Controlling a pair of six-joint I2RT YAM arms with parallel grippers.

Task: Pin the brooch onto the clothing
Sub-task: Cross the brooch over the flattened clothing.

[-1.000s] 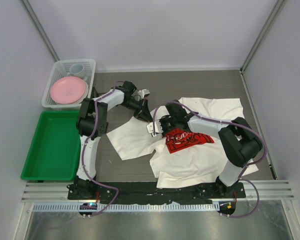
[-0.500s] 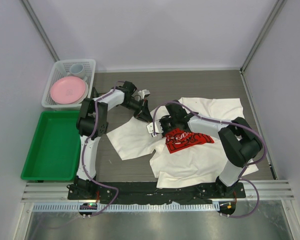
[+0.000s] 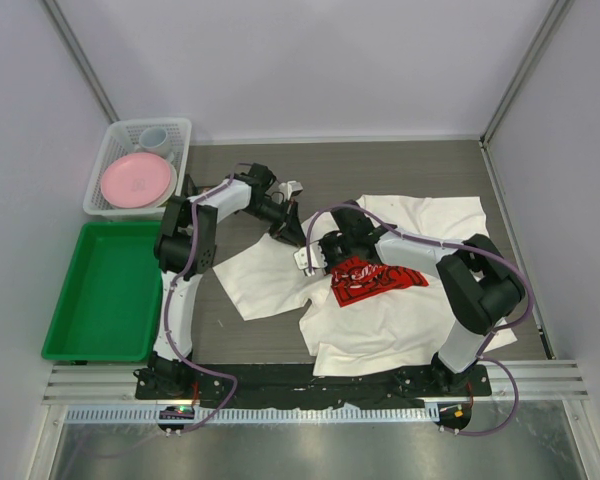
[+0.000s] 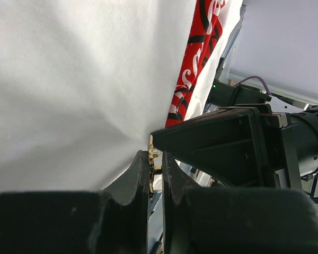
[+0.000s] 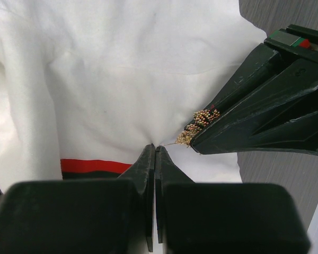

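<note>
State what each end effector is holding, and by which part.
The left end effector grips the brooch by its beaded edge; the right end effector pinches a small pucker of the white T-shirt.

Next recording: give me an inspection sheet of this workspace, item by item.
Surface: grey wood-grain table, partly covered by the T-shirt.
Job's things: white T-shirt crumpled, red print bunched; beaded brooch with pin tip at the pinched fabric.
Clutter: white basket holding pink plate and cup; green tray beside it.
End effectors: left end effector shut on brooch; right end effector shut, pinching the T-shirt.
Cables: purple cables along both arms, one arcing above the T-shirt.
Surroundings: pale enclosure walls; nothing else seen.
</note>
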